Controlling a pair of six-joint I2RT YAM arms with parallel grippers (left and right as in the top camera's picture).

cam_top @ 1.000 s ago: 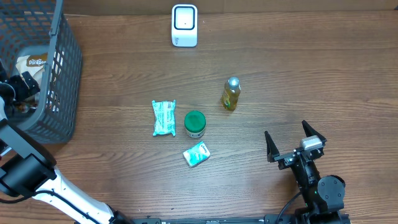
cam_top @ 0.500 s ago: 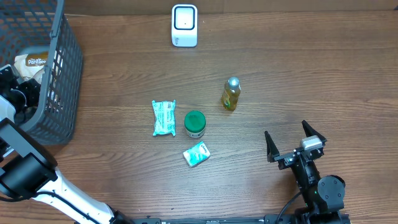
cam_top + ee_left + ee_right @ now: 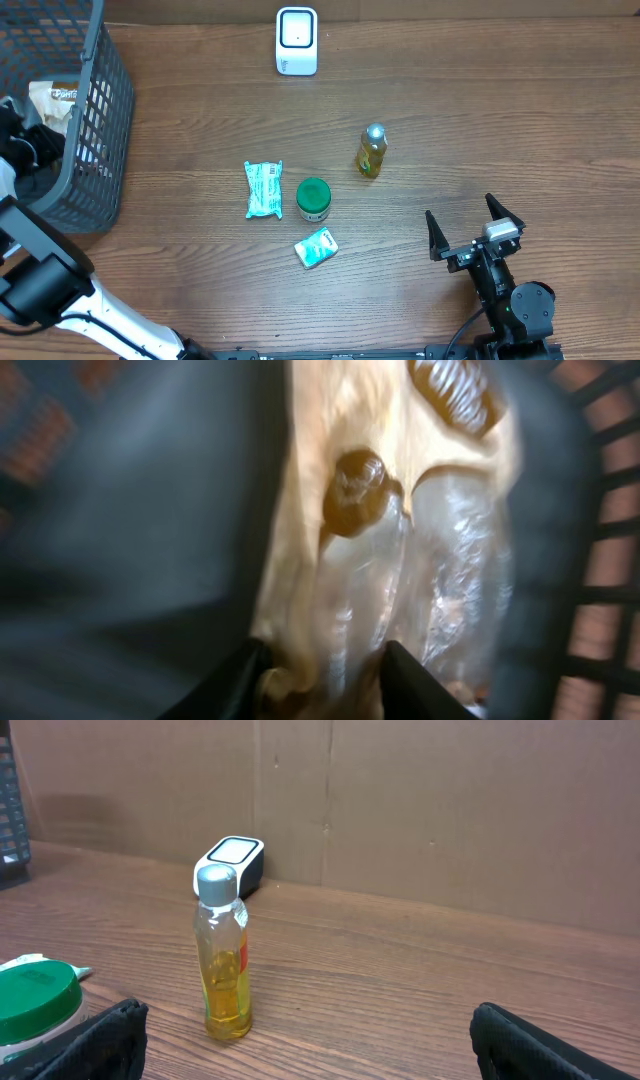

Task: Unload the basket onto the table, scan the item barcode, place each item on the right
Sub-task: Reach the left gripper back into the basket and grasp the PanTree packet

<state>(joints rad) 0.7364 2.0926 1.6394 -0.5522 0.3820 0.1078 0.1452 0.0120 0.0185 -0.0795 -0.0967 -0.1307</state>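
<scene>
Bag (image 3: pixel 400 540) in basket (image 3: pixel 100 120), well apart from scanner (image 3: pixel 297 40); L gripper (image 3: pixel 320 670) jaws flank it, clamped or not can't tell thru blur. R gripper (image 3: pixel 468 228) spread, empty. Progress: early, w/ pickup, carry, scan all pending.

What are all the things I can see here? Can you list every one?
scanner: one, white, far middle of the table
bottle: one, yellow with a silver cap, right of centre
jar: one, green lid, centre
packet: one, white and teal, left of the jar
small pack: one, teal and white, near side of the jar
basket: one, grey, left edge
bag: one, tan and clear, in the basket
table: one, brown wood
left gripper: one, black, in the basket, fingers either side of the bag
right gripper: one, black, open, near right
</scene>
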